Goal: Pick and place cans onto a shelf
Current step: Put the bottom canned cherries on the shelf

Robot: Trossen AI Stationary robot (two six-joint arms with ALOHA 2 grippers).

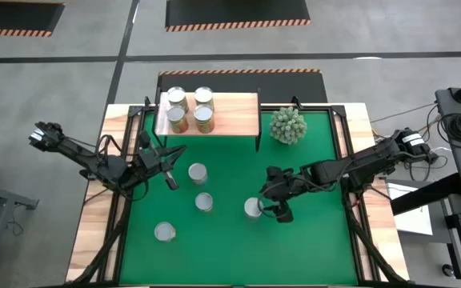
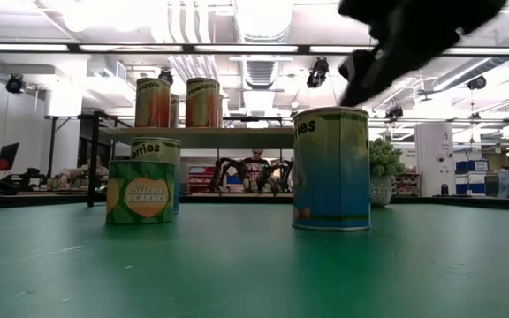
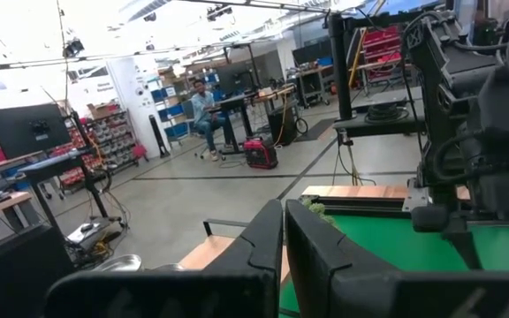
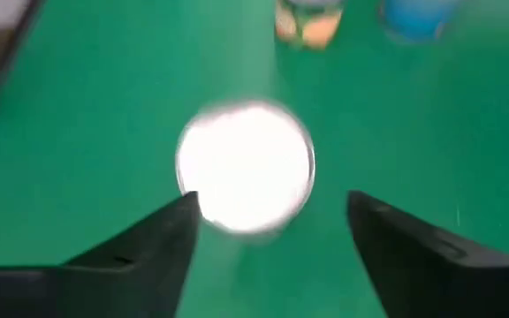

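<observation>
Can (image 4: 246,168) just beyond the right claw's (image 4: 272,234) spread fingertips.

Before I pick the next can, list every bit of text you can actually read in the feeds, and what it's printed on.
"Sliced PEACHES": front label of the green can on the mat, low view.
"...erries": cut-off word on the can behind it.
"...es": cut-off word at the top of the blue can under the right gripper.
Labels on the four cans on the shelf: too blurred to read.
High and wrist views: no readable text.
</observation>
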